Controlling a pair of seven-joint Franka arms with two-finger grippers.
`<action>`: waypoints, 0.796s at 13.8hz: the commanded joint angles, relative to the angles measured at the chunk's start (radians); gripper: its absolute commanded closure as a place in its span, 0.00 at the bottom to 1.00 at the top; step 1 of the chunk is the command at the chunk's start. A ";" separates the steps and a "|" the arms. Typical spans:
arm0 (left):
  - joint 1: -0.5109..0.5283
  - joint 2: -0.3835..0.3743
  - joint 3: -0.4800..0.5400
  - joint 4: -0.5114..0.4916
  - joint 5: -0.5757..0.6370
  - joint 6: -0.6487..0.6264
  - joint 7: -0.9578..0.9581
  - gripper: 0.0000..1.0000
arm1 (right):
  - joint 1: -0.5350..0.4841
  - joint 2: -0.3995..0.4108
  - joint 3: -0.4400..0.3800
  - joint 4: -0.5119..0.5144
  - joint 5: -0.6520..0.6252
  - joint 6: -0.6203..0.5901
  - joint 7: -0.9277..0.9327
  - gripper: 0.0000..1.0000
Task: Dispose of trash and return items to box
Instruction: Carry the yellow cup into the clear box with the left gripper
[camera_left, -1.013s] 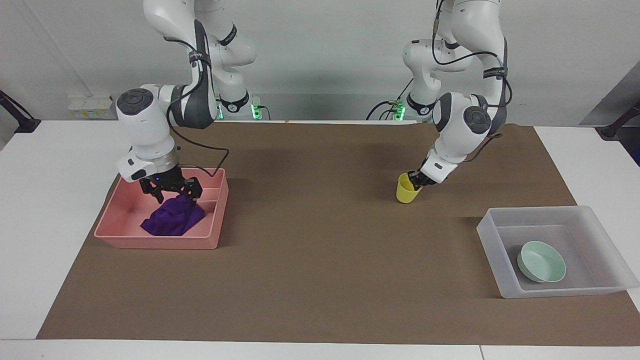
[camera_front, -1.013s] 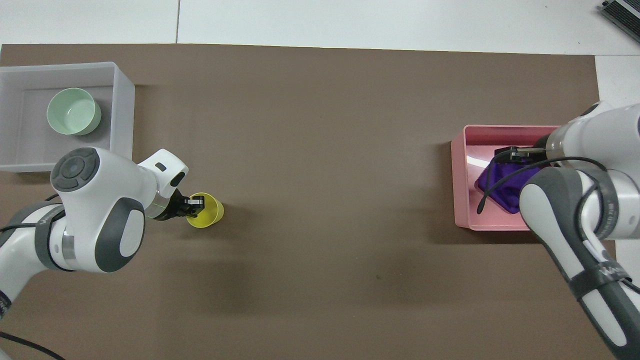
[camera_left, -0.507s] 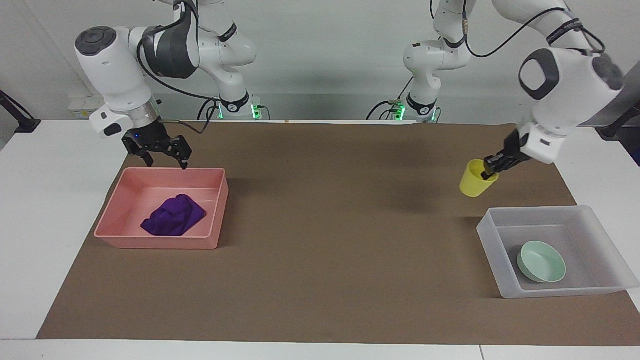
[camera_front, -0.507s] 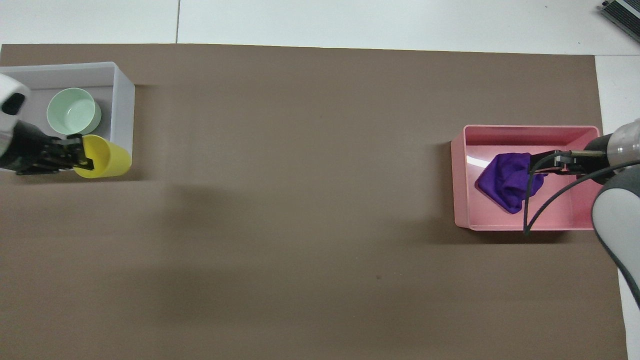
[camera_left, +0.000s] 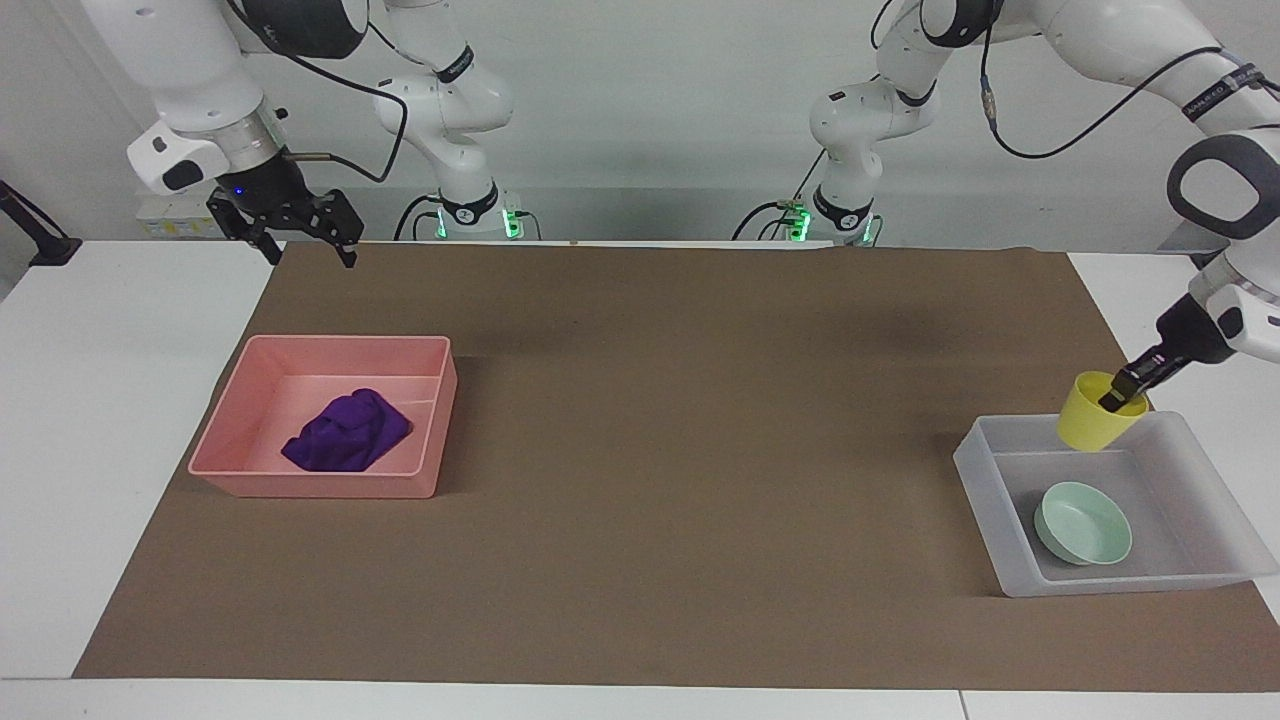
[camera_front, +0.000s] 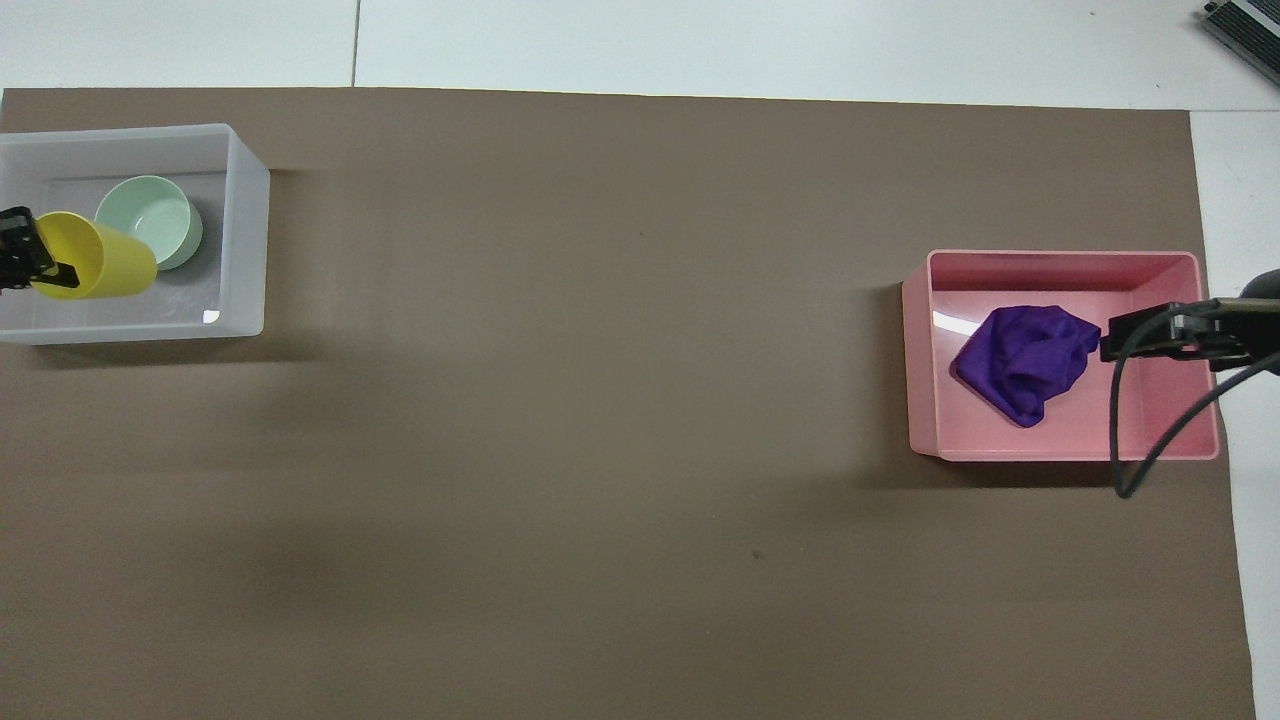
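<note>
Facing view gives you the clearest read of the step in hand: the cup (camera_left: 1098, 425) is being returned to the box (camera_left: 1190, 585). The left gripper (camera_left: 1122, 390) pinches the cup by its rim, one finger inside the mouth and one outside, with the cup tilted and hanging in the air over the part of the box nearest the robots. The cup does not yet rest on the box floor.

The bowl (camera_left: 1083, 522) already sits in the box, farther from the robots than the spot under the cup. The rag (camera_left: 347, 432) lies crumpled in the pink tray (camera_left: 312, 482) toward the right arm's end of the table, so you may judge the trash step complete.

The right gripper (camera_left: 296, 222) is raised high over the pink tray, with its fingers spread wide and nothing between them. Treat this arm as waiting.

For the next move, lower the cup into the free floor area beside the bowl. Overhead view shows the cup (camera_front: 92, 268) overlapping the bowl (camera_front: 148, 222), so confirm clearance from the facing view before you descend. Level the cup if you want it to stand upright. Open the fingers only once the base is close to the floor, then lift straight up to clear the rim. A tilted release risks the cup rolling against the bowl.
</note>
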 joint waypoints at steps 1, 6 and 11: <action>0.023 0.122 -0.011 0.069 0.031 0.116 0.016 1.00 | -0.014 0.027 0.005 0.052 -0.008 -0.025 -0.056 0.00; 0.012 0.228 -0.011 0.059 0.032 0.177 0.020 1.00 | -0.020 -0.007 0.005 -0.047 -0.031 0.103 -0.118 0.00; 0.009 0.244 -0.011 0.058 0.031 0.205 0.020 0.00 | -0.008 0.009 0.017 0.005 -0.015 0.017 -0.115 0.00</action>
